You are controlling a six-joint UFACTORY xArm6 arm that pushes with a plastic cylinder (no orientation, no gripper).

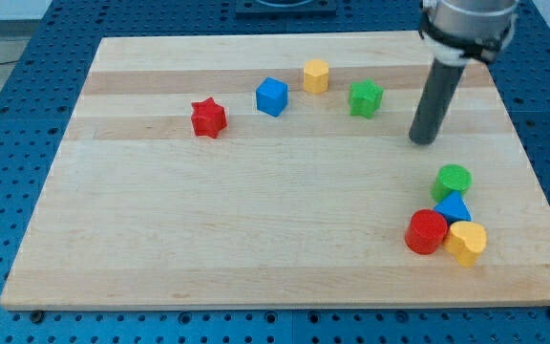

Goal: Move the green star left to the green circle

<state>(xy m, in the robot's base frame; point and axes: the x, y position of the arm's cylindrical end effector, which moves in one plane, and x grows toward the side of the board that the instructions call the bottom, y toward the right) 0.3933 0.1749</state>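
No jaws here — my tip (424, 141) sits on the wooden board (256, 258), right of the green star (365, 97), above the green circle (453, 179).

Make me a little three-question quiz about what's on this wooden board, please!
1. True or false: my tip is touching the green star.
2. Which block lies closest to the green circle? A) red star B) blue triangle C) yellow hexagon
3. Fill in: the blue cube sits between the red star and the yellow ____.

Key: 1. False, my tip stands apart, toward the view's right of the star. 2. B. 3. hexagon.
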